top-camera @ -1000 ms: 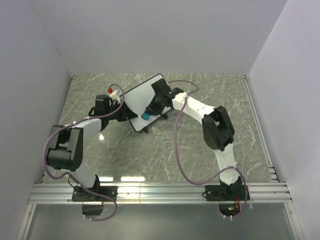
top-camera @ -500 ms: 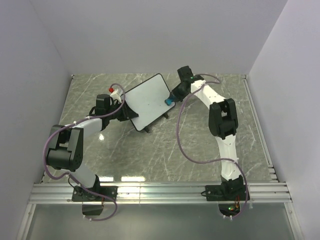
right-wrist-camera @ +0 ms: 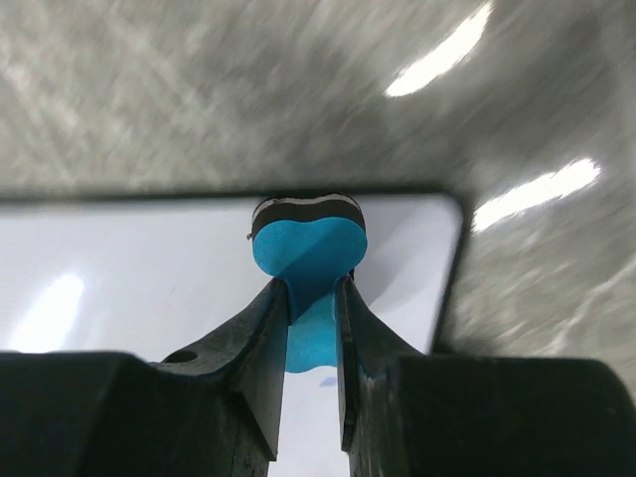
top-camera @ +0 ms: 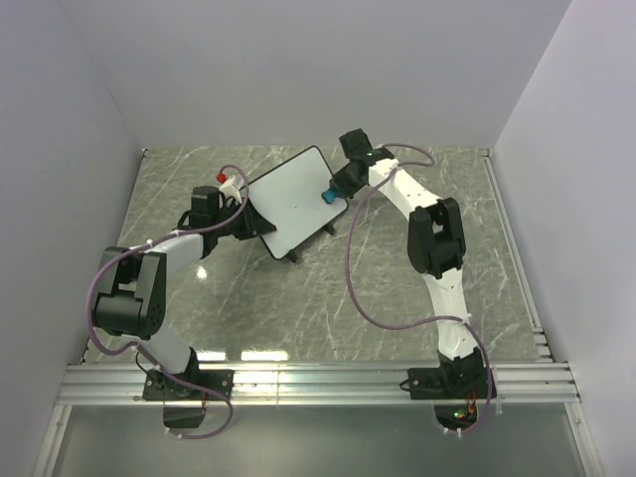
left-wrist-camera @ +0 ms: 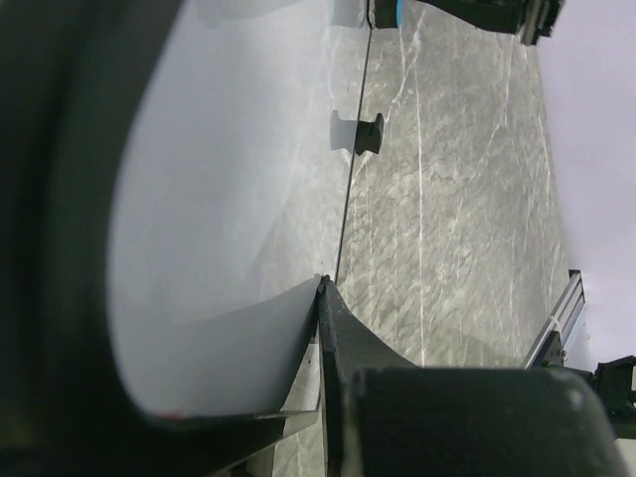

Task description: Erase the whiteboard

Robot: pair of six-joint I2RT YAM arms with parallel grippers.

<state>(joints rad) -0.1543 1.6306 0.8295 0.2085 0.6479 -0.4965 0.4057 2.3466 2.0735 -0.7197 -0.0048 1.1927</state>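
Note:
The whiteboard (top-camera: 290, 202), white with a thin black frame and small black feet, stands tilted at the back middle of the table. Its face looks blank. My left gripper (top-camera: 245, 223) is shut on the board's left edge; in the left wrist view the board (left-wrist-camera: 229, 199) fills the left side with one finger (left-wrist-camera: 343, 348) pressed on its edge. My right gripper (top-camera: 335, 189) is shut on the blue eraser (top-camera: 327, 197) at the board's right edge. In the right wrist view the eraser (right-wrist-camera: 310, 260) sits squeezed between the fingers against the board's corner (right-wrist-camera: 397, 258).
The table is grey-green marble (top-camera: 328, 298) with white walls around it. A small red-topped white part (top-camera: 225, 180) sits at the left arm's wrist. A board foot (left-wrist-camera: 370, 133) shows in the left wrist view. An aluminium rail (top-camera: 318, 383) runs along the near edge.
My right gripper swept the eraser from the board's lower middle up to its right edge, then came back slightly. The left gripper and the board stayed still.

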